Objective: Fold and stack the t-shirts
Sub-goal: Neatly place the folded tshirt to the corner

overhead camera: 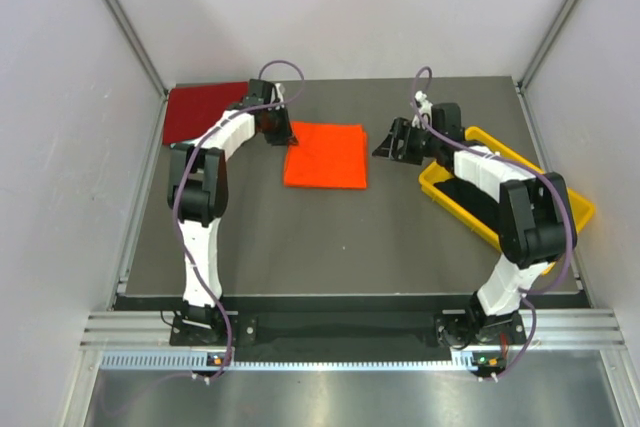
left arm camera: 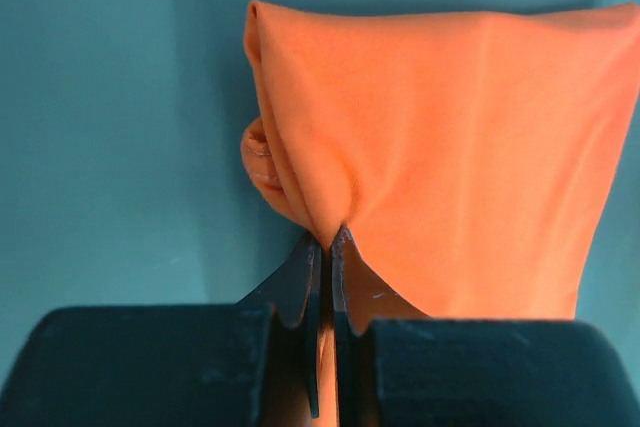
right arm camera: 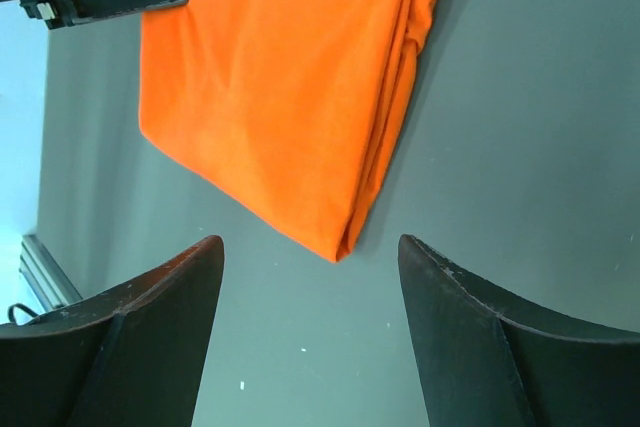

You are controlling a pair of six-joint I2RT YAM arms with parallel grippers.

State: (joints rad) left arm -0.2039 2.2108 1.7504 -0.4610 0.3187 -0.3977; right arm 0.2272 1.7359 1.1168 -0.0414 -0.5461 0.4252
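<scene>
A: What is the place like?

B: A dark grey table (overhead camera: 300,237), matte and flat, boxed in by pale walls (overhead camera: 350,7) with metal posts (overhead camera: 120,22) slanting up at the far corners. A yellow bin (overhead camera: 578,205) sits at the right edge, set at an angle, with something dark inside.

A: And the shirts?

B: The orange shirt (overhead camera: 325,154) lies folded in the far middle of the table, a flat near-square. Its slightly longer side runs left to right, and its edges sit almost square to the table. No collar or sleeve shows, so I cannot tell which way it points. From the right wrist, stacked layers show along one edge. A red shirt (overhead camera: 200,112) lies flat in the far left corner, partly behind the left arm.

A: The grippers?

B: The left gripper (left arm camera: 328,242) is at the orange shirt's far left corner, jaws pinched together on a fold of cloth that bunches up between them. The right gripper (right arm camera: 310,245) hangs just beside the shirt's right edge, jaws wide apart, gripping nothing.
</scene>
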